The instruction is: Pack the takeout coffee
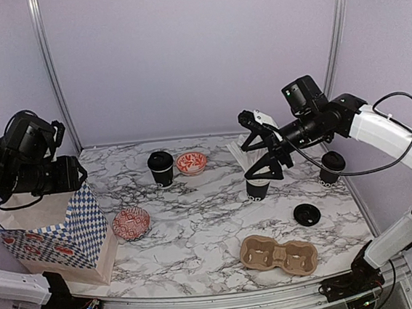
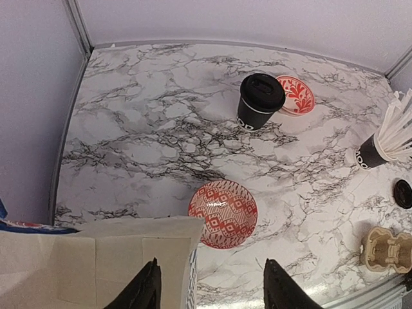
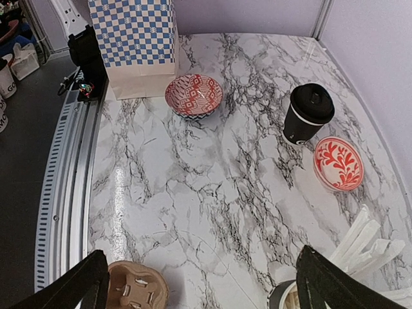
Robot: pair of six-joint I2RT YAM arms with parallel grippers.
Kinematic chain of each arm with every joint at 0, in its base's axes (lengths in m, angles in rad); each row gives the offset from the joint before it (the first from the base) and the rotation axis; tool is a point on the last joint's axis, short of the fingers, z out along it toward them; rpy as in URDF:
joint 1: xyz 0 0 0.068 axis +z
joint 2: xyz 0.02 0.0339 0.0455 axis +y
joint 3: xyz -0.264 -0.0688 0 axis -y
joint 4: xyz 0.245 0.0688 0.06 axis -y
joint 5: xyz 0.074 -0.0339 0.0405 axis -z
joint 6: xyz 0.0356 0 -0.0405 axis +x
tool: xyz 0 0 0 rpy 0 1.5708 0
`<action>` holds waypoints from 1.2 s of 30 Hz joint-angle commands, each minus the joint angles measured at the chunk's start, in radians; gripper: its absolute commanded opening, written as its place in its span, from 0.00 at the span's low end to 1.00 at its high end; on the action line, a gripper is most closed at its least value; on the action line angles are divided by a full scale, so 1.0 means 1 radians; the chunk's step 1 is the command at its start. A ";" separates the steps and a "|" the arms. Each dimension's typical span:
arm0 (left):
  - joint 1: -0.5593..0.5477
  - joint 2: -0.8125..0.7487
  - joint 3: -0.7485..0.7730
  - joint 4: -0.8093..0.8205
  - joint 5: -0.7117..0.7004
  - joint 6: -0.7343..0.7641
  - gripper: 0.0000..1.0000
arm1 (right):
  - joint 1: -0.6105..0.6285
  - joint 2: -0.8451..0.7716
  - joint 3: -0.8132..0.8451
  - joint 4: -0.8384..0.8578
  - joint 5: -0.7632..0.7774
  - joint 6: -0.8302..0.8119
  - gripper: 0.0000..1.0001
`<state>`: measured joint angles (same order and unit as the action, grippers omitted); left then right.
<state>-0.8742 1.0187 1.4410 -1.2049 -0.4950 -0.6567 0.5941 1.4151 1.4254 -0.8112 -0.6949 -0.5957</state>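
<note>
- You have the marble table (image 1: 199, 235) walled at the back and on both sides; its widest open stretch runs through the middle, between the bowls and the tray.
- The checkered paper bag (image 1: 53, 235) stands at your left near corner, mouth up, just beside the patterned bowl (image 1: 131, 223).
- Your left claw (image 2: 212, 293) hangs over the bag's edge, fingers spread; your right claw (image 3: 199, 286) hangs spread wide above the cup of white sticks (image 1: 258, 190).
- The pulp carrier tray (image 1: 278, 255) lies near the front edge, right of centre.
- One lidded coffee cup (image 1: 160, 167) stands upright at the back, just beside the floral dish (image 1: 191, 162); a second cup (image 1: 330, 166) stands close to the right wall.
- A loose black lid (image 1: 307, 214) lies flat between that cup and the tray.
</note>
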 commanded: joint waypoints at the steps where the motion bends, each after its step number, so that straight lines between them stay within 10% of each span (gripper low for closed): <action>1: -0.003 -0.060 -0.032 -0.093 -0.017 -0.081 0.51 | -0.011 0.015 -0.001 0.019 -0.018 0.003 0.98; 16: -0.005 -0.033 -0.064 -0.174 0.181 -0.106 0.00 | -0.010 0.026 0.003 0.008 -0.028 -0.008 0.96; 36: -0.007 -0.036 0.100 -0.177 0.453 -0.103 0.00 | -0.011 0.027 0.015 -0.003 -0.034 -0.013 0.95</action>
<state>-0.8749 0.9874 1.4738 -1.3731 -0.1299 -0.7635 0.5922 1.4425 1.4220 -0.8089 -0.7162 -0.5999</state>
